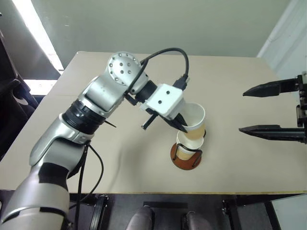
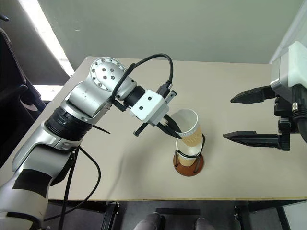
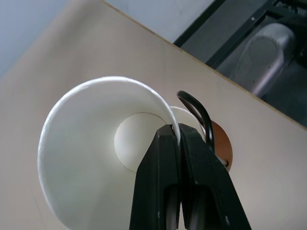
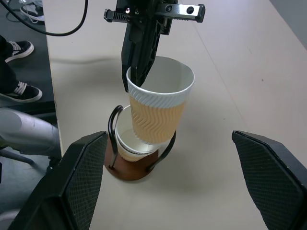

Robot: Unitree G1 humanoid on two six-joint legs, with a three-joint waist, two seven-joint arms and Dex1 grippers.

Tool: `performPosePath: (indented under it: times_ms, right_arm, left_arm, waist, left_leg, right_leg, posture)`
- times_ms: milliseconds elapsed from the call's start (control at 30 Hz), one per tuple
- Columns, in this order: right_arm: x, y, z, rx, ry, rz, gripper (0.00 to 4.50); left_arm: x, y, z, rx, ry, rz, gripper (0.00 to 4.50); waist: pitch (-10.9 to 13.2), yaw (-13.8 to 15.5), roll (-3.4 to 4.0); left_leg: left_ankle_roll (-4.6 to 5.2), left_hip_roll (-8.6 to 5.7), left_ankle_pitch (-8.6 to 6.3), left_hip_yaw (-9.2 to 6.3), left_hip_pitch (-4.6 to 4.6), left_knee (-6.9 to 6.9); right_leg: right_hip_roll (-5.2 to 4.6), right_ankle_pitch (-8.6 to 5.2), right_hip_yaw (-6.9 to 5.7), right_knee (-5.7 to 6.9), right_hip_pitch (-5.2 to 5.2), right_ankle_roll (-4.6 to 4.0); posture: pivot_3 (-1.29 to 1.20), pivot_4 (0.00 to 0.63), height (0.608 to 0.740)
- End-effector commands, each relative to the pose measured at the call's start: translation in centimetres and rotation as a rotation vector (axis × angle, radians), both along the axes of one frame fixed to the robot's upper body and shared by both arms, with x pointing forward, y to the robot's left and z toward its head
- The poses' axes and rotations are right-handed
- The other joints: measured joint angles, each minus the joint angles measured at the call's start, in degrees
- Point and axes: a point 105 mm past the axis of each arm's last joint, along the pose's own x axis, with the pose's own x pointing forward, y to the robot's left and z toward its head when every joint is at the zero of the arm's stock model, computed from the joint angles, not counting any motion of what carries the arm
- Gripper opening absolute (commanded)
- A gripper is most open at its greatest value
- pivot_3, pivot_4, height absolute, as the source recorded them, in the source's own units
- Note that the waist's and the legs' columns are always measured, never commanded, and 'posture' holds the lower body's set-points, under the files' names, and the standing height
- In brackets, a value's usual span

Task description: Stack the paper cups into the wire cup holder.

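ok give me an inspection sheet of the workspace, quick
surface: beige table, bare apart from the job's things
job's things: holder with a cup seated in it; second cup tilted, its bottom entering the seated one
clutter: nothing seen
end effectors: left end effector pinches the tilted cup's rim; right end effector open, off to the side
cables: black cable looping over the left wrist
surroundings: a person's shoes on the floor beside the table

The two head views look from above, forward and down on the table (image 1: 230, 86). The left wrist view looks very closely into the held paper cup (image 3: 86, 158). The right wrist view faces the wire cup holder (image 4: 132, 165) from the side; all views share it.
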Motion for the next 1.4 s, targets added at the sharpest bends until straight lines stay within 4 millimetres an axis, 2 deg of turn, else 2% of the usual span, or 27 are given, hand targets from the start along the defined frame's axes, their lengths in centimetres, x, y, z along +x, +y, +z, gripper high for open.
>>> performPosePath:
  times_ms: [33,400,433,533,867,967,1133,1300,1400]
  right_arm:
    - [-0.5,0.0,1.3,0.004,-0.072,0.001,4.25]
    - [-0.4,-0.1,1.3,0.002,-0.075,-0.001,4.25]
    - [-0.3,-0.1,1.3,0.002,-0.075,-0.001,4.25]
    - [-0.3,-0.1,1.2,0.001,-0.076,-0.003,4.25]
    - [0.1,-0.2,1.1,0.004,-0.09,-0.013,4.25]
    - [0.5,-0.3,0.9,0.021,-0.099,-0.019,4.25]
    - [2.6,-0.8,-0.2,0.119,-0.134,-0.072,4.25]
    - [4.9,-1.9,-2.1,0.267,-0.118,-0.172,4.25]
    - [7.5,-3.3,-3.6,0.382,-0.121,-0.283,4.25]
  left_arm:
    - [-0.6,0.4,-0.2,0.026,0.0,-0.039,0.05]
    - [-0.5,0.7,-0.8,0.042,-0.004,-0.034,0.05]
    - [-0.3,0.6,-0.7,0.039,-0.013,-0.031,0.23]
    - [-0.2,0.5,-0.6,0.032,-0.013,-0.029,0.91]
    - [-0.2,-0.3,0.6,-0.058,0.049,-0.001,4.45]
    - [0.3,-0.4,1.6,-0.144,0.079,0.057,4.45]
    - [1.8,1.1,3.4,-0.338,0.176,0.255,4.45]
    - [3.9,3.1,3.3,-0.51,0.231,0.493,4.45]
    - [6.3,6.1,2.2,-0.646,0.257,0.709,4.45]
  waist:
    - [0.0,0.0,0.0]
    - [0.0,0.1,0.0]
    - [0.0,0.1,0.0]
    - [0.0,0.1,0.0]
    - [0.0,0.2,0.0]
    - [0.0,0.2,0.0]
    - [0.0,0.2,0.01]
    - [0.0,0.2,0.02]
    - [0.0,0.1,0.01]
  left_leg:
    - [0.0,0.0,0.0,0.0,0.0,0.0]
    - [0.02,0.0,-0.01,0.0,-0.02,0.06]
    - [0.02,0.0,-0.01,0.0,-0.02,0.07]
    - [0.03,0.0,-0.02,0.0,-0.03,0.09]
    - [0.05,0.0,-0.03,0.01,-0.05,0.16]
    - [0.06,0.0,-0.04,0.02,-0.06,0.21]
    - [0.07,0.01,-0.04,0.04,-0.04,0.34]
    - [0.11,0.01,-0.04,0.03,0.0,0.6]
    - [0.15,-0.01,-0.02,0.05,0.14,0.68]
  right_leg:
    - [0.0,0.0,0.0,0.0,0.0,0.0]
    - [0.0,0.0,0.0,0.01,0.0,0.01]
    - [0.0,0.0,0.0,0.01,0.0,0.01]
    - [0.0,0.0,0.0,0.01,0.0,0.01]
    - [0.0,0.0,0.0,0.04,0.01,0.02]
    - [0.0,0.01,0.0,0.05,0.01,0.03]
    - [0.01,0.03,0.01,0.12,0.04,0.07]
    - [0.03,0.07,0.01,0.17,0.14,0.13]
    - [0.03,0.1,0.03,0.17,0.29,0.18]
  posture:
    - [0.0,0.15,0.74]
    - [0.0,0.15,0.74]
    - [0.0,0.15,0.74]
    - [0.0,0.15,0.74]
    - [0.0,0.15,0.74]
    - [0.0,0.15,0.74]
    - [0.0,0.15,0.74]
    - [0.0,0.15,0.74]
    - [0.0,0.15,0.74]
